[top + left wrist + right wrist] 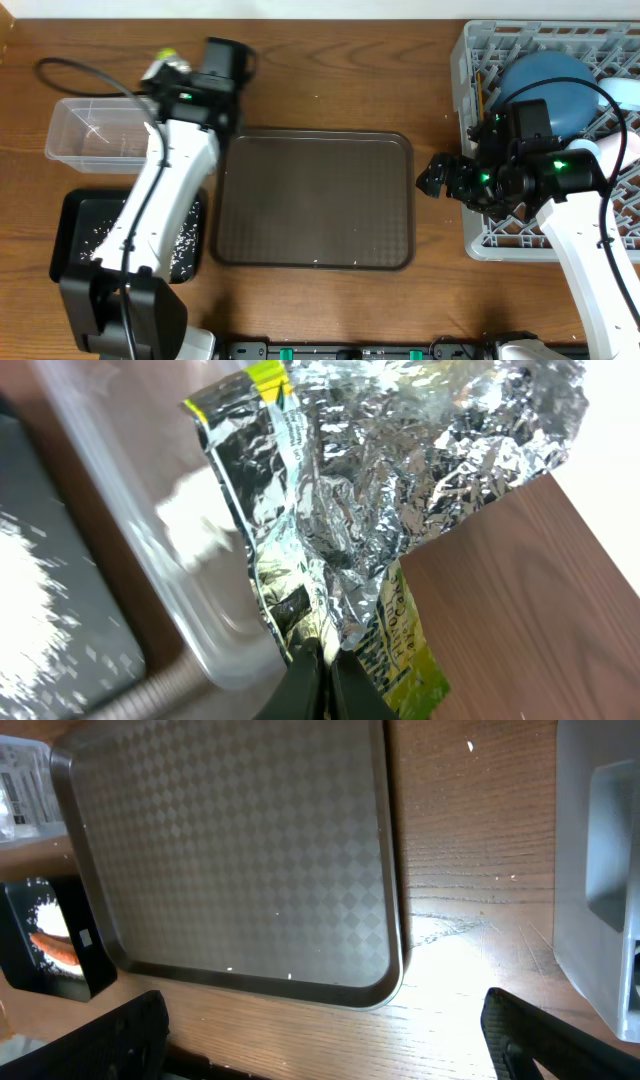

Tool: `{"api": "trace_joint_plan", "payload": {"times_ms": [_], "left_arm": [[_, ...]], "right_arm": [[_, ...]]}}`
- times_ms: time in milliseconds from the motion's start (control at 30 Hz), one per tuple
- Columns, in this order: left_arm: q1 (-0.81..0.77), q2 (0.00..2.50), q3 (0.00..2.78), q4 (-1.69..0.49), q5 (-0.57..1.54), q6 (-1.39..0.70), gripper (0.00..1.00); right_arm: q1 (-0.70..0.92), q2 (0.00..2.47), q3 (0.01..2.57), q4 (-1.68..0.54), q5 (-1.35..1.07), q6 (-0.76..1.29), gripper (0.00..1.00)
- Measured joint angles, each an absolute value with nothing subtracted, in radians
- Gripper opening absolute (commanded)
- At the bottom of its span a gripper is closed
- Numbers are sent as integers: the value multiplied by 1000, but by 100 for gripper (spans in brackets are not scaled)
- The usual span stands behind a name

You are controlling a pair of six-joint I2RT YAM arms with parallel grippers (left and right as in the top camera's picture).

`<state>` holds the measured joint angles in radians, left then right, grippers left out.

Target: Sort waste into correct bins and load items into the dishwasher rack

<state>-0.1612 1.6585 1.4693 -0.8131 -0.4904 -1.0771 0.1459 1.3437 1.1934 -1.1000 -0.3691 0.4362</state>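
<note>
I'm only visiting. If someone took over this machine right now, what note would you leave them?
Left gripper: shut on the wrapper, held beside the clear tub, not yet dropped.
Right gripper: open, holding nothing, between the brown tray and the rack.
Done: rice and carrot lie in the black tray. The dark-blue bowl and light-blue bowl sit in the rack.
Left: bin the wrapper, probably in the tub. Cup, chopsticks and tissue can't be made out clearly, so check them.
</note>
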Motion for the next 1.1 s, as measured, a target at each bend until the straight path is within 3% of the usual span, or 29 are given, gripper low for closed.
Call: {"api": "trace_joint_plan", "payload": {"times_ms": [267,333,400,500,633,733,1100], "left_arm": [[29,1707,1469,-812,-500,-1077,8],[52,1732,1469,-801,-498,-1073,14],[64,1761,1469,-790,-493,-1060,28],[70,1803,1469,-779,-482,-1048,29],[70,1837,1469,-779,-472,-1032,46],[70,1837,1469,-781,-470,-1021,52],[70,1613,1468,-971,-347,-988,55]], "right_arm": [[146,1344,1193,-1100,-369,436,99],[146,1344,1193,-1100,-369,436,99],[146,1344,1193,-1100,-369,436,99],[146,1344,1193,-1100,-369,436,99],[146,1344,1193,-1100,-369,436,99],[146,1344,1193,-1100,-369,436,99],[146,1344,1193,-1100,-369,436,99]]}}
